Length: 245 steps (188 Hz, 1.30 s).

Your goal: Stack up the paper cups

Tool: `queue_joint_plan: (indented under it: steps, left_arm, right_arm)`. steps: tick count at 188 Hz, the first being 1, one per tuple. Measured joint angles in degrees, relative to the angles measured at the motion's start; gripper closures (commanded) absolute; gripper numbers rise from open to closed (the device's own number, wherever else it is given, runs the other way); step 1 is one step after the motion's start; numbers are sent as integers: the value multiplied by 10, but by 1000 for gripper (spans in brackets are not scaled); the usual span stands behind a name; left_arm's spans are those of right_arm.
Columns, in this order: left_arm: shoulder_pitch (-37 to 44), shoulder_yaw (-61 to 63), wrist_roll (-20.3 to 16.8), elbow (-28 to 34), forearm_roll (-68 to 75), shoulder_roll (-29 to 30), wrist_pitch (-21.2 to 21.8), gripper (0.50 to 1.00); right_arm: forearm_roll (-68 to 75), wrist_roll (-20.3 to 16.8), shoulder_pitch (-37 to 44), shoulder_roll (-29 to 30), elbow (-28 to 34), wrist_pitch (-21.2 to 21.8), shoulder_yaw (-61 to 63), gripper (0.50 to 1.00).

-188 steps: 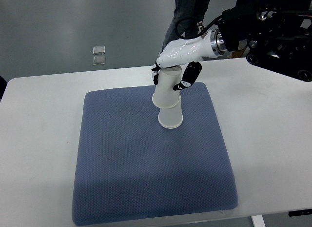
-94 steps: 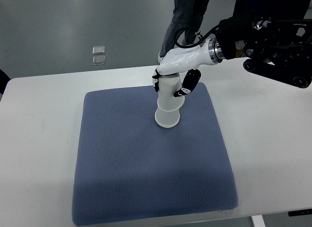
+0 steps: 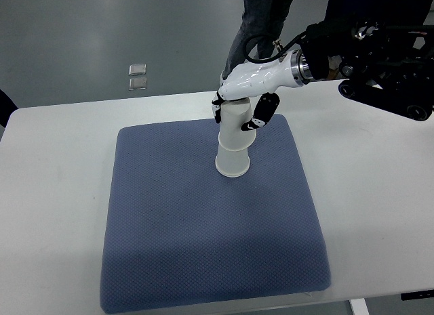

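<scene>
Two white paper cups stand upside down, one over the other, on the blue-grey mat [image 3: 203, 247]. The upper cup [image 3: 234, 129] is pushed down over the lower cup [image 3: 232, 163], whose rim rests on the mat. My right hand [image 3: 239, 110] comes in from the upper right and is shut on the upper cup, its black-tipped fingers wrapped around the cup's top. The stack stands nearly upright. My left arm is out of view.
The mat lies on a white table [image 3: 54, 193]. A person's legs [image 3: 261, 17] stand behind the table's far edge. Two small grey squares [image 3: 137, 76] lie on the floor beyond the table.
The upper cup has gone from tilted to nearly upright and has slid further down over the lower cup. My right hand moved slightly left with it.
</scene>
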Motion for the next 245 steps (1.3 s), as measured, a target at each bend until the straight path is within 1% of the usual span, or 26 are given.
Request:
queue_joint_plan:
  steps: [18, 25, 32, 33, 39, 70, 121, 139, 157, 193, 220, 245]
  left_arm:
    - [0, 0, 0, 0, 0, 0, 0, 500]
    - [0, 0, 0, 0, 0, 0, 0, 500]
    - [0, 0, 0, 0, 0, 0, 0, 500]
    - [0, 0, 0, 0, 0, 0, 0, 500]
    - [0, 0, 0, 0, 0, 0, 0, 500]
    - [0, 0, 0, 0, 0, 0, 0, 500]
    - [0, 0, 0, 0, 0, 0, 0, 500]
    - [0, 0, 0, 0, 0, 0, 0, 500]
    - [0, 0, 0, 0, 0, 0, 0, 500]
    - [0, 0, 0, 0, 0, 0, 0, 500]
    - [0, 0, 0, 0, 0, 0, 0, 500]
    - [0, 0, 0, 0, 0, 0, 0, 500]
  right_arm:
    - [3, 0, -2, 0, 0, -1, 0, 666]
    - [3, 0, -2, 1, 0, -1, 0, 634]
    - [4, 0, -2, 1, 0, -1, 0, 624]
    - [4, 0, -2, 1, 0, -1, 0, 615]
    - [4, 0, -2, 1, 0, -1, 0, 603]
    - [6, 0, -2, 4, -1, -4, 1, 589]
    - [7, 0, -3, 3, -1, -5, 2, 587]
    - [7, 0, -3, -1, -12, -5, 15, 587]
    - [15, 0, -5, -5, -42, -4, 45, 587]
    - [90, 0, -22, -16, -133, -2, 101, 587]
    - [182, -2, -45, -15, -212, -4, 119, 589]
    - [293, -5, -67, -13, -258, -7, 123, 589]
